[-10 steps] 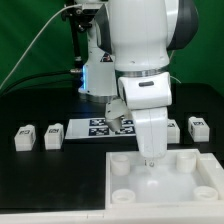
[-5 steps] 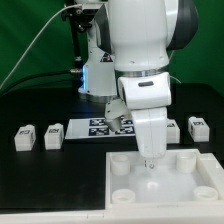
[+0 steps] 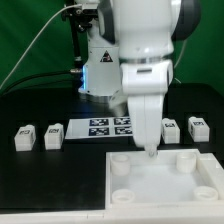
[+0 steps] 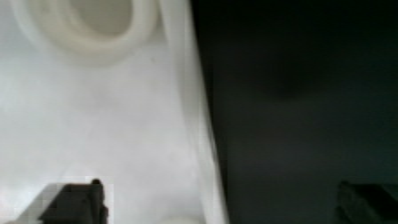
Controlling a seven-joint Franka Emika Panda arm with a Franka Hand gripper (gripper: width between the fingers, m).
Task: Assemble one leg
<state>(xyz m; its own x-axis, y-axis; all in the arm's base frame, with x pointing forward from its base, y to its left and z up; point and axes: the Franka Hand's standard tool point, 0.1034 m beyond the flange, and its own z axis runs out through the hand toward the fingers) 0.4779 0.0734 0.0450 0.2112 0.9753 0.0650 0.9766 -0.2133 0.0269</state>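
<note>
Four white legs with black-and-white tags stand on the black table: two at the exterior view's left [image 3: 25, 138] [image 3: 53, 134] and two at its right [image 3: 170, 129] [image 3: 198, 127]. My gripper [image 3: 150, 150] hangs over the far edge of the large white panel [image 3: 165, 180], between the two pairs and touching no leg. In the wrist view the gripper [image 4: 222, 205] is open and empty. Its dark fingertips [image 4: 75, 203] stand wide apart, one over the panel [image 4: 89, 120] and the other over the black table. No leg shows in the wrist view.
The marker board [image 3: 108, 127] lies behind the panel, partly hidden by the arm. The panel has round corner sockets [image 3: 120, 166] [image 3: 185, 157]; one socket [image 4: 98, 20] shows in the wrist view. The arm's base stands at the back.
The gripper has moved from over the panel's middle toward its far edge and a little higher. The legs and the panel have not moved.
</note>
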